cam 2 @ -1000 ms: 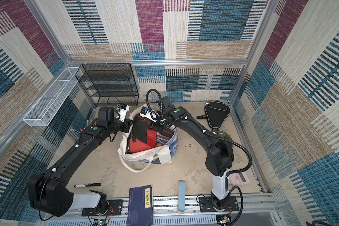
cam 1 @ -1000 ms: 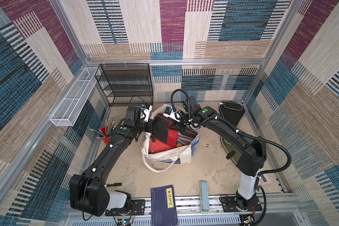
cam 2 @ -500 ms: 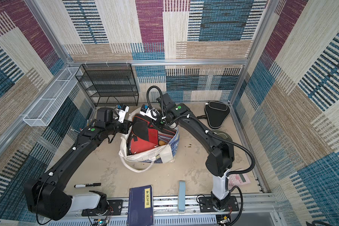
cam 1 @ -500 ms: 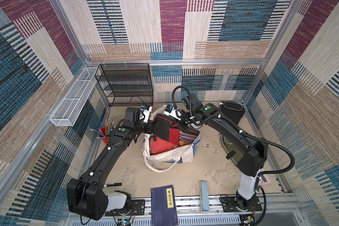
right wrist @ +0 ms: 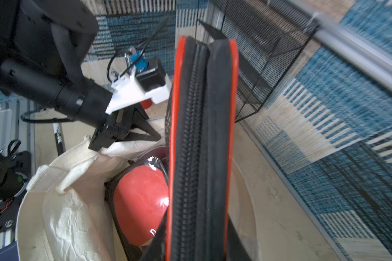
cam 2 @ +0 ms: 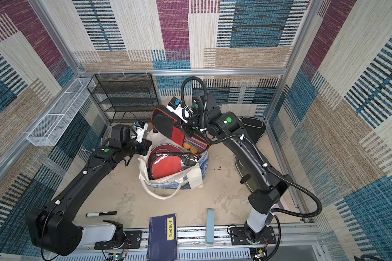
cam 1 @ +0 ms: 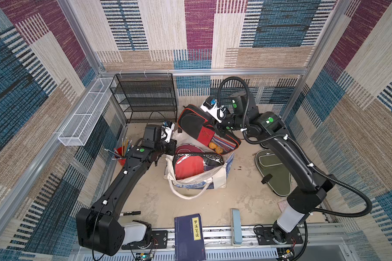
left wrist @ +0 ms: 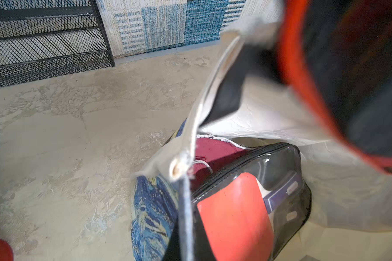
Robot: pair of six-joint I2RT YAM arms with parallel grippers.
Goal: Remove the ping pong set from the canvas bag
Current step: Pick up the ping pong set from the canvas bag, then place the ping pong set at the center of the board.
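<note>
While the right gripper (cam 1: 220, 129) clamps the black-and-red case (cam 1: 191, 125) tilted above the canvas bag (cam 1: 221, 178), the left gripper (cam 1: 173, 148) pinches its rim; the case's orange balls (cam 1: 216, 148) show in both top views only.

The only text that reads clearly is on the book (cam 1: 190, 237), which lies well in front of the bag (cam 1: 220, 180) at the near edge of the counter (cam 1: 159, 198). A yellow label (cam 1: 197, 228) on its dark blue cover bears four black Chinese characters in a column: 梦溪笔谈. Both top views show this label (cam 2: 170, 228). Above the bag, the black-and-red case (cam 1: 190, 123) has a red patch (cam 1: 205, 133) with a faint mark, too small to read. The marker (cam 2: 101, 213), in front of the bag beside the book, carries print that cannot be made out.
</note>
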